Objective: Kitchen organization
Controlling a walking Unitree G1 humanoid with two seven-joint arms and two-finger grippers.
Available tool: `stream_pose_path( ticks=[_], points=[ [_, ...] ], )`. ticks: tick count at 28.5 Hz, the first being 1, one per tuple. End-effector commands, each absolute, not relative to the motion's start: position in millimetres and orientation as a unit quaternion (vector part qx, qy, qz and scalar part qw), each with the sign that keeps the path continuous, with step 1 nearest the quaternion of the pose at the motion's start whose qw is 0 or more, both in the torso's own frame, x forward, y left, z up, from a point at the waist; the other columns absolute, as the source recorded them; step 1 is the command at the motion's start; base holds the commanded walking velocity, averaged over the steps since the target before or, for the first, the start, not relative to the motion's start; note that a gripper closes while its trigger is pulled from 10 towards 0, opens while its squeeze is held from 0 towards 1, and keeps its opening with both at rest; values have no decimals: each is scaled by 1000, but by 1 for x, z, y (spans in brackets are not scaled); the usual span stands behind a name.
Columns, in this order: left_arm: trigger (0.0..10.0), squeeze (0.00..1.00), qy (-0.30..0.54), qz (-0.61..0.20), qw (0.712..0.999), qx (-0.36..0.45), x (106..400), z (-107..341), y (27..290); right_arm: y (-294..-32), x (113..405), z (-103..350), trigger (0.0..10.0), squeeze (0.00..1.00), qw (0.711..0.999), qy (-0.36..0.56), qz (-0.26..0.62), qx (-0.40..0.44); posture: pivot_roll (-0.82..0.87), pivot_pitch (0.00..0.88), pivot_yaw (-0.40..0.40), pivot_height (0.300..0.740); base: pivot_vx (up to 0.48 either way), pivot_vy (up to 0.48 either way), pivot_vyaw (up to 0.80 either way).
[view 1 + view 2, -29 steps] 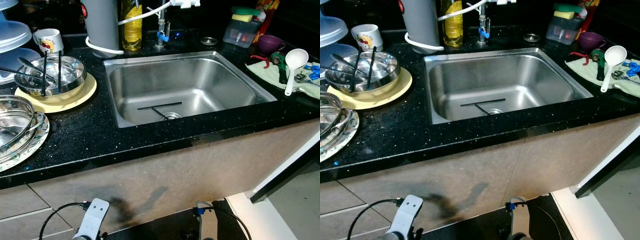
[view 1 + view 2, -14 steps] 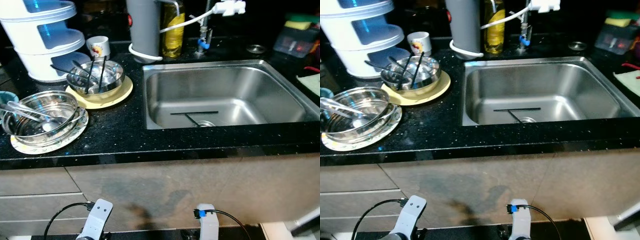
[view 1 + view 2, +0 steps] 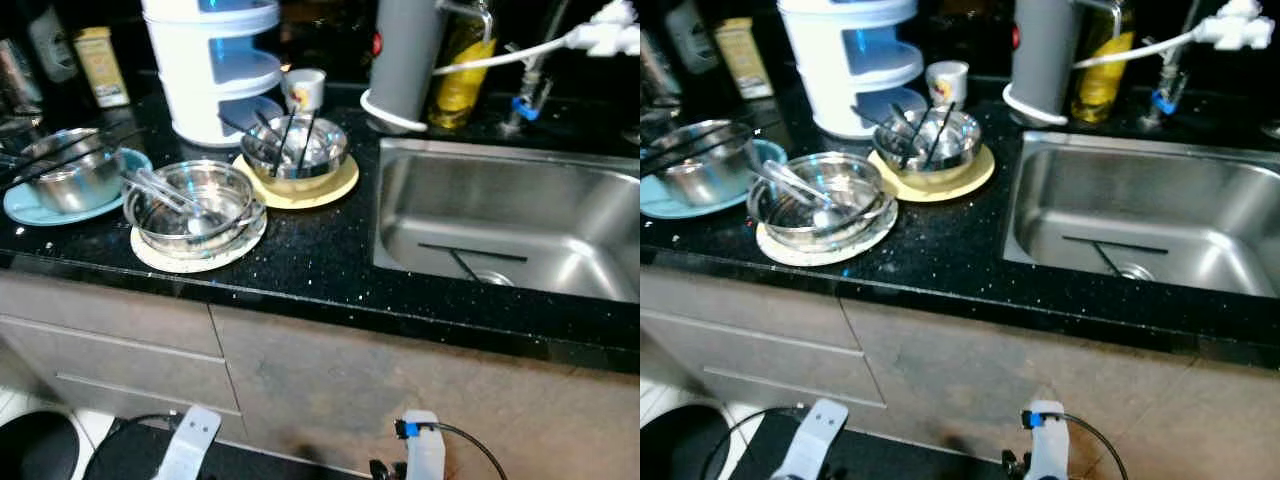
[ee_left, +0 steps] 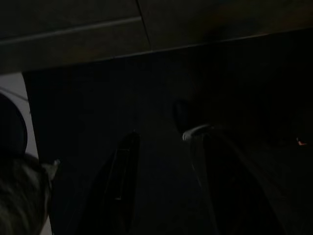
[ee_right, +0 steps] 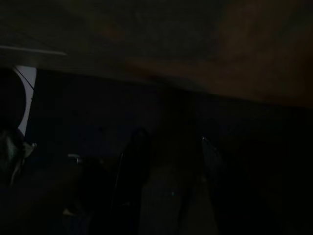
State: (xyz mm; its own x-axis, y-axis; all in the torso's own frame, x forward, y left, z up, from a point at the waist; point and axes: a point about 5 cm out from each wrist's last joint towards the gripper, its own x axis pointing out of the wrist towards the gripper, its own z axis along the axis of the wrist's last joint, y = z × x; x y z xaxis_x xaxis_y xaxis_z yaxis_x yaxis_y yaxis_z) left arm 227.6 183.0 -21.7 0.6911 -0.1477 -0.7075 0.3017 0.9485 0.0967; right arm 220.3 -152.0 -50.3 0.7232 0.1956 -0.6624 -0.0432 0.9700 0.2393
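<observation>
On the black bench (image 3: 320, 270), a steel pot (image 3: 192, 205) on a plate sat between a steel bowl (image 3: 68, 180) on a blue plate and a utensil-filled bowl (image 3: 296, 152) on a yellow plate, left of the sink (image 3: 510, 225). Both arms hung low before the cabinet; the left gripper (image 4: 161, 147) and right gripper (image 5: 168, 147) each had fingers spread, holding nothing.

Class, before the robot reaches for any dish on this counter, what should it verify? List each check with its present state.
1. Both arms hang low by the cabinet, away from the dishes: ok.
2. Left gripper jaws apart, holding nothing: ok.
3. Right gripper jaws apart, holding nothing: ok.
4. Steel pot sits level on its plate: ok.
5. Loose utensils lie in the steel bowl on the yellow plate: not ok.
6. Sink free to receive dishes: not ok, black chopsticks lie at its drain.
</observation>
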Motion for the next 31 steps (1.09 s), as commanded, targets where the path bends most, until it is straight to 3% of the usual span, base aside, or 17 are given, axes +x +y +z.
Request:
stream_pose_path(
  ticks=[1, 5, 9, 31],
  points=[
    [10000, 0, 381, -123, 910, 109, 224, -26, 184, -154, 212, -57, 10000, 0, 917, 383, 58, 97, -72, 203, -16, 740, 0, 0, 0],
    [10000, 0, 383, -122, 909, 111, 224, -27, 185, -155, 212, -57, 10000, 0, 917, 383, 53, 101, -73, 204, -17, 740, 0, 0, 0],
    [10000, 0, 385, -120, 909, 108, 223, -31, 187, -155, 212, -58, 10000, 0, 916, 385, 50, 105, -72, 205, -16, 740, 0, 0, -800],
    [10000, 0, 383, -136, 905, 124, 227, -36, 187, -156, 212, -59, 10000, 0, 916, 383, 42, 107, -75, 201, -14, 740, 0, 0, 0]
  ],
)
